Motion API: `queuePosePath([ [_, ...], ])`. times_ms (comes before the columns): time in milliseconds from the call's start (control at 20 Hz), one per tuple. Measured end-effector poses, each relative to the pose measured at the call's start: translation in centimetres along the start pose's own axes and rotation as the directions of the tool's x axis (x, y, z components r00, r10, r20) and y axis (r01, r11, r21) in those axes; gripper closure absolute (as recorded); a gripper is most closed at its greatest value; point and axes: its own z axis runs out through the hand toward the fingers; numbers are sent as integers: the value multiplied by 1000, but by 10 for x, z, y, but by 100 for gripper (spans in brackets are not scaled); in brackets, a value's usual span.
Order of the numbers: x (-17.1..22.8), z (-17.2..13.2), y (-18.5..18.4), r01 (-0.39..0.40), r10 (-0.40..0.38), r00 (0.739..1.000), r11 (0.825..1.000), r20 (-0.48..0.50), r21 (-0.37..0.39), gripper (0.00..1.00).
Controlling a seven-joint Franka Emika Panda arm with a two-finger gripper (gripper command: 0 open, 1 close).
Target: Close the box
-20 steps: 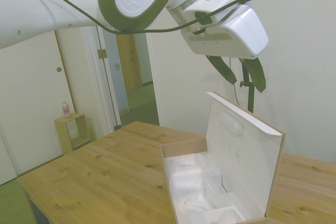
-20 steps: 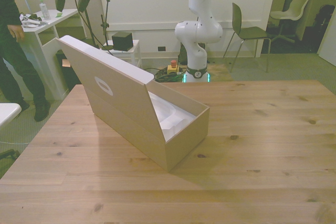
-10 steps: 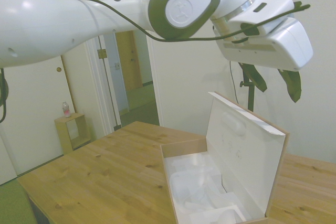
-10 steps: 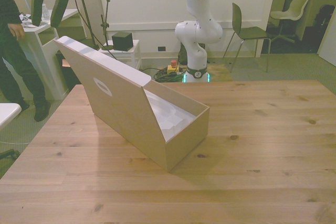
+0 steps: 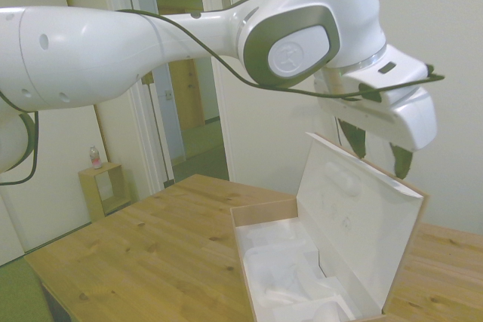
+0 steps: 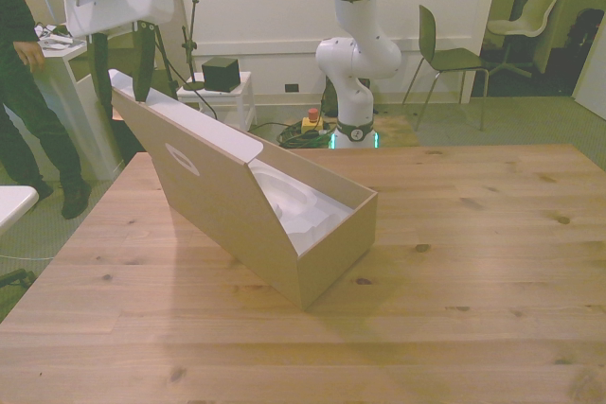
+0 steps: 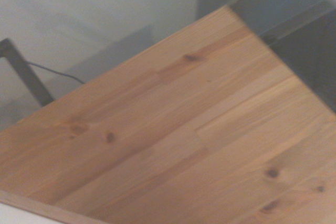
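Cardboard box [image 6: 284, 224] lid [image 5: 355, 224] stands raised; claw [image 5: 375, 150] open, empty, behind its top edge. Push lid fwd w/ 1 fingertip, smoothly, over the foam insert [image 5: 283, 277].

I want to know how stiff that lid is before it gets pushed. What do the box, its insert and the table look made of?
Box: matte brown cardboard, judging by its thin flat walls and folded lid, lined white inside.
Insert: white moulded foam or pulp, with soft rounded hollows; I cannot tell which.
Table: pale wood planks with visible knots and grain.
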Motion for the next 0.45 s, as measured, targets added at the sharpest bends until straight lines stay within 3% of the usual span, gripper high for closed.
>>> queuePosePath([
  [250,-99,3,-24,106,-109,981,994,161,31,0],
  [450,-210,3,-48,270,-268,942,963,201,17,0],
])
